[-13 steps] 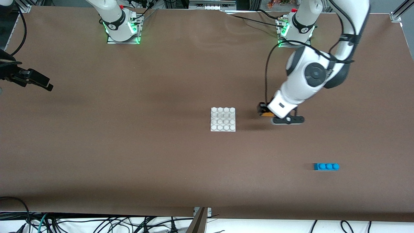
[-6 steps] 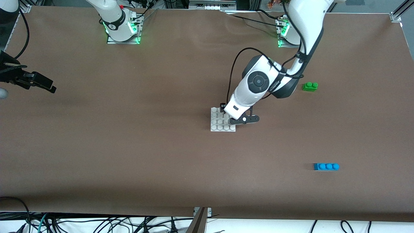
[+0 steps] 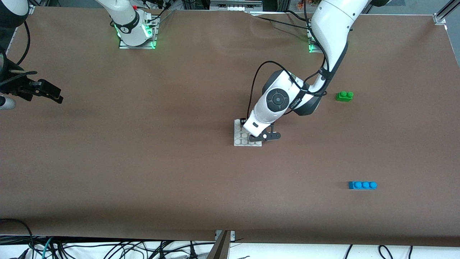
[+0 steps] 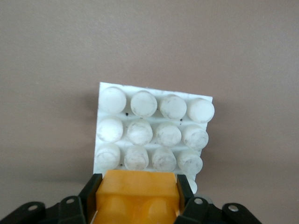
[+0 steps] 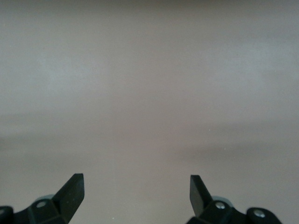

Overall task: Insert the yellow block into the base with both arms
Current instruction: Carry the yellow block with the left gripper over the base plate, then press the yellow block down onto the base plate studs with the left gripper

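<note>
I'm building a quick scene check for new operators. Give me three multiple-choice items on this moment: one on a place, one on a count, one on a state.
1. The left gripper is over:
A. the base
B. the green brick
C. the blue brick

2. Studs on the blue brick:
A. two
B. three
C. four

3. The right gripper is:
A. shut on a brick
B. shut on nothing
C. open

Key:
1 A, the front view shows it above the white plate.
2 B, three round studs in a row.
3 C, its fingers stand wide apart, while the left gripper clamps the yellow block.
</note>
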Robot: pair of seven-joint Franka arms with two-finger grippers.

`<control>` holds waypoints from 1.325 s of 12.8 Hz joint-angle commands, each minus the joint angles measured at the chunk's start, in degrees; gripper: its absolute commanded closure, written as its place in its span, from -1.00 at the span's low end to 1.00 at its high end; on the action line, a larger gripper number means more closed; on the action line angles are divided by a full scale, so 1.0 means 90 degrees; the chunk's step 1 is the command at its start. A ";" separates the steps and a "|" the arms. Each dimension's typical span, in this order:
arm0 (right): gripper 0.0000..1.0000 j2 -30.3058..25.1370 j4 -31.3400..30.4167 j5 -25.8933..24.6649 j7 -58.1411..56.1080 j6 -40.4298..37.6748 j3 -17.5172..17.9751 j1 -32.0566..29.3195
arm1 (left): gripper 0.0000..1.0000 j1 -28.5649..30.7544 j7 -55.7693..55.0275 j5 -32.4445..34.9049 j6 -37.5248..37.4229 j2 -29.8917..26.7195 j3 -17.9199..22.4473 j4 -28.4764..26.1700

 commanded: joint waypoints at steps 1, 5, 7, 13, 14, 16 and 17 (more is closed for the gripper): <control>-1.00 -0.0070 -0.0086 -0.0117 -0.0147 -0.0006 0.0063 -0.0039 | 1.00 -0.0294 -0.0050 -0.0067 0.0213 0.0241 0.0207 0.0219; -1.00 -0.0061 -0.0096 -0.0097 -0.0098 -0.0016 0.0063 0.0000 | 1.00 -0.0382 -0.0030 -0.0047 0.0311 0.0330 0.0295 0.0229; -1.00 -0.0061 -0.0096 -0.0097 -0.0098 -0.0016 0.0063 0.0000 | 1.00 -0.0382 -0.0040 0.0186 0.0350 0.0398 0.0305 0.0248; -1.00 -0.0061 -0.0096 -0.0077 0.0195 -0.0046 0.0073 -0.0009 | 1.00 -0.0460 -0.0060 0.0197 0.0390 0.0535 0.0305 0.0336; -1.00 -0.0061 -0.0096 -0.0077 0.0195 -0.0055 0.0063 -0.0009 | 1.00 -0.0460 -0.0060 0.0197 0.0399 0.0544 0.0305 0.0336; -1.00 -0.0061 -0.0096 -0.0068 0.0205 -0.0055 0.0063 -0.0009 | 1.00 -0.0460 -0.0069 0.0197 0.0390 0.0545 0.0305 0.0327; -1.00 -0.0061 -0.0096 -0.0068 0.0205 -0.0055 0.0063 -0.0009 | 1.00 -0.0460 -0.0069 0.0197 0.0390 0.0535 0.0305 0.0336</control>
